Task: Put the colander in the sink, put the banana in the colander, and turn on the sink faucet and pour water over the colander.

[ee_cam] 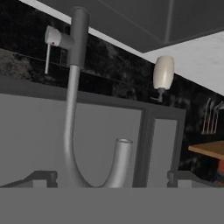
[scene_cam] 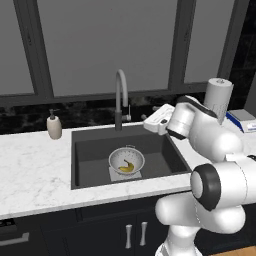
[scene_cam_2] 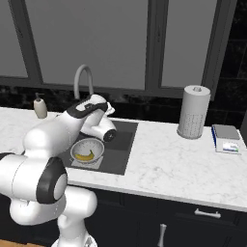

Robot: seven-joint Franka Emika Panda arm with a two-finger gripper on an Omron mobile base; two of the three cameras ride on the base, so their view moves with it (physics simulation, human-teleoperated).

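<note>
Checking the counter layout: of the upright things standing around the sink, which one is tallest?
The sink faucet, the grey gooseneck tap behind the sink. Its arch rises well above the short soap dispenser and higher than the paper towel roll.

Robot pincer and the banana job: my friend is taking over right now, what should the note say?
Pincer: open, holding nothing, up by the sink faucet.
Colander: sitting in the sink on the lighter patch, below the spout.
Banana: lying inside the colander.
Done: colander in the sink, banana in the colander.
Left: push the small side lever on the faucet so water runs over the colander. No water is flowing yet.
</note>
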